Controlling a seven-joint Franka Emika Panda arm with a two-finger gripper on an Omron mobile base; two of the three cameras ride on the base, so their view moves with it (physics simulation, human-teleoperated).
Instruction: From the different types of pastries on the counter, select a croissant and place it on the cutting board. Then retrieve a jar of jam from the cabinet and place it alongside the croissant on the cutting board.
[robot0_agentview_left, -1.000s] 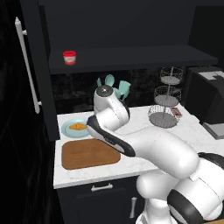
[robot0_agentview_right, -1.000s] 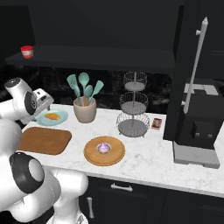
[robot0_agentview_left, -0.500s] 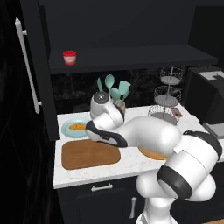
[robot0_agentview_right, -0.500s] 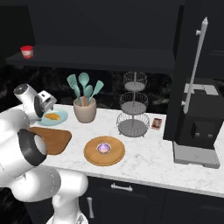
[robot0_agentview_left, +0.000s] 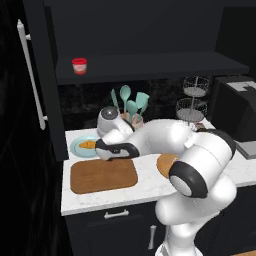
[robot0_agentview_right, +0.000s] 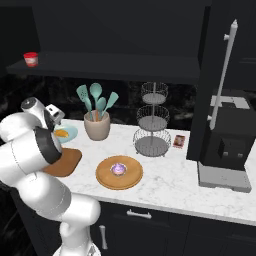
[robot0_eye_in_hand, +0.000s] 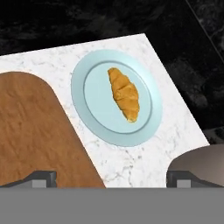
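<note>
Hand view: the brown wooden rectangular cutting board (robot0_eye_in_hand: 30, 131) lies bare at the left, and just to its right, near the back left corner of the white marble-look counter (robot0_eye_in_hand: 175, 131), the small golden-orange crescent croissant (robot0_eye_in_hand: 124, 93) sits untouched on a round light blue plate (robot0_eye_in_hand: 87, 111). The two-finger gripper (robot0_eye_in_hand: 111, 179) hangs above with its tips spread wide and nothing between them, so I judge the first pick not yet made. The small red jar of jam (robot0_agentview_left: 79, 65), too small to read clearly, seems to stand on the dark cabinet's shelf (robot0_agentview_left: 150, 67), so both placements are left.

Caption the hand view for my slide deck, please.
Open end effector above a croissant on a light blue plate, beside the cutting board.
</note>
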